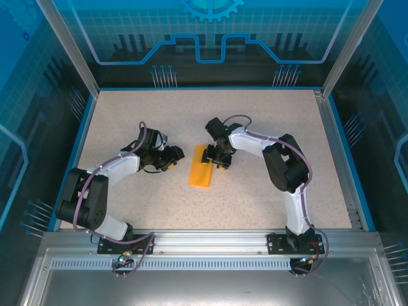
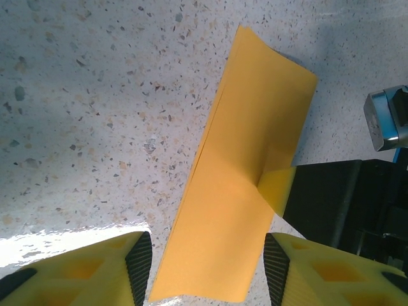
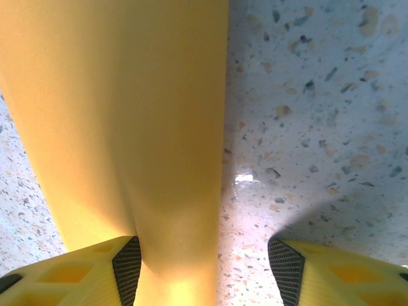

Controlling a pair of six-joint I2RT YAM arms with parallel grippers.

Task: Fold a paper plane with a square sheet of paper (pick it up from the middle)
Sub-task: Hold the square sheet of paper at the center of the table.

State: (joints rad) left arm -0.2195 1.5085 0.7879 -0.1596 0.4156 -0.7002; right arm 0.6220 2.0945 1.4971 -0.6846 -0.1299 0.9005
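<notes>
The right gripper (image 3: 204,261), jaws apart, is pressing one finger onto the folded sheet of paper (image 1: 201,167) mid-table, likely pinning its crease, while the left gripper (image 2: 207,255), likewise parted, is hovering just left.

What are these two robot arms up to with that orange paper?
Two robot arms are working on an orange paper sheet, which looks folded into a long strip lying on the table. The right claw is open, one finger pressing the strip's edge; the left claw hangs open beside it.
</notes>
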